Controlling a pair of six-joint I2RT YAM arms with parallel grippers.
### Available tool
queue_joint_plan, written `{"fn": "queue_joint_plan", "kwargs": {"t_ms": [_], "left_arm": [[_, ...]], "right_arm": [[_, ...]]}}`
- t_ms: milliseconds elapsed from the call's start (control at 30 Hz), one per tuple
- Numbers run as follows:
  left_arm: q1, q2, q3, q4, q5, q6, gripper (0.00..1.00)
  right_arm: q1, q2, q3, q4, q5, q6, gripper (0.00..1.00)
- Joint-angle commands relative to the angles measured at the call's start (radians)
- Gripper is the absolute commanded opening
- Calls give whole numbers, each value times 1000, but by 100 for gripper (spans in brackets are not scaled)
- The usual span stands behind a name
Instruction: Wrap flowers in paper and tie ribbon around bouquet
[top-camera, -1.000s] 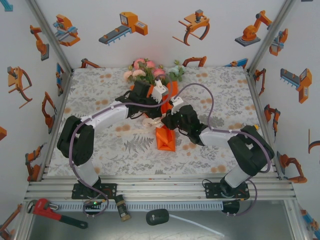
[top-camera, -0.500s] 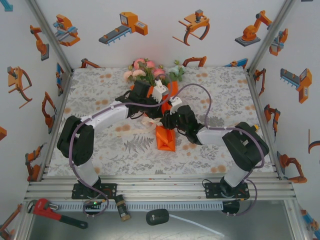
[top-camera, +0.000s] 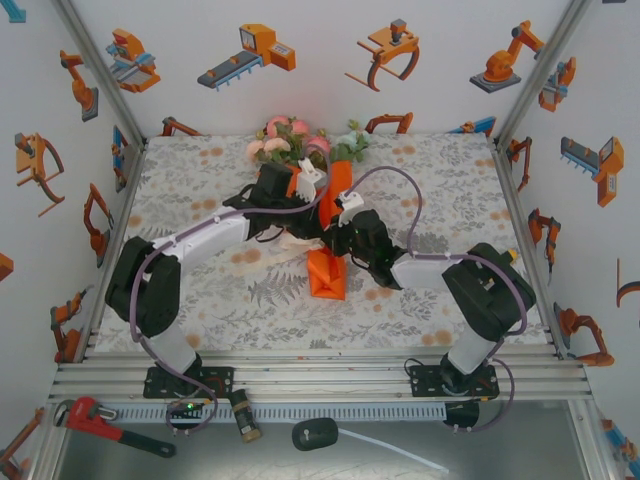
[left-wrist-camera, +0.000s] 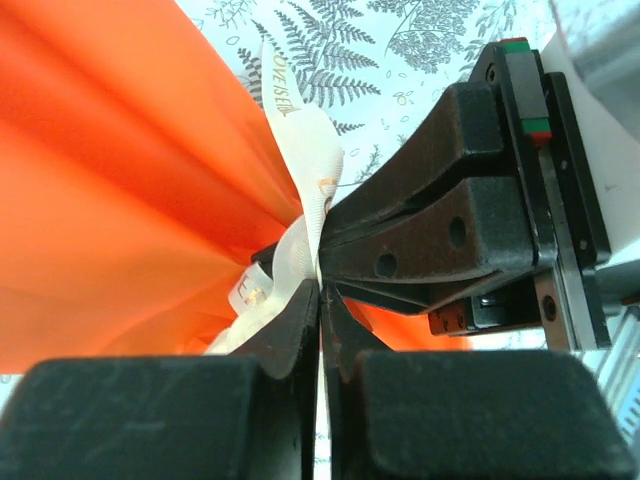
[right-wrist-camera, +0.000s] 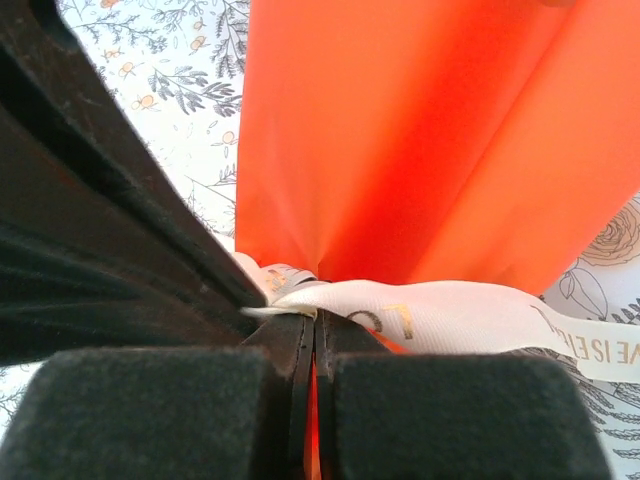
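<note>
The bouquet lies on the table, its orange paper (top-camera: 327, 275) rolled into a cone with the flowers (top-camera: 290, 140) at the far, wide end. A cream ribbon (left-wrist-camera: 305, 190) with gold lettering is wound round the cone's narrow waist. My left gripper (top-camera: 312, 215) and right gripper (top-camera: 330, 232) meet there, tip to tip. In the left wrist view the left gripper (left-wrist-camera: 320, 295) shows a hairline slit, with the ribbon running into its tips. The right gripper (right-wrist-camera: 315, 330) is shut, and the ribbon (right-wrist-camera: 450, 315) comes out at its tips, against the paper (right-wrist-camera: 430, 140).
The fern-patterned tablecloth (top-camera: 200, 280) stretches left and right of the bouquet. Printed walls close the back and both sides. On the near ledge lie a red wrench (top-camera: 105, 425) and a black mallet with a white handle (top-camera: 315, 433).
The right gripper stood open and has shut on the ribbon. The left arm swung slightly left, and the cone's narrow end shifted left with it.
</note>
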Motion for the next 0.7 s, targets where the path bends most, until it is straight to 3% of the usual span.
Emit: {"fn": "queue_joint_plan", "kwargs": {"t_ms": [0,200,300,400,533,667], "left_arm": [[8,-63,-35,-8,56,-47,18],[65,-107,-44,55,87,-51,39],[98,-85,16,43,54,-46,42],[104,-22,125,-60,-74,11,40],[78,50,201,-161,-57,138,31],[114,99,194,-127,-77,122,26]], "right_arm": [[-8,15,19,49,41,10,0],[-8,8,-4,95,16,-16,0],[-8,7,-16,118,18,-22,0],[-9,4,-24,133,16,-44,0],[-8,7,-24,134,27,-56,0],[-8,9,-25,142,-4,-80,0]]}}
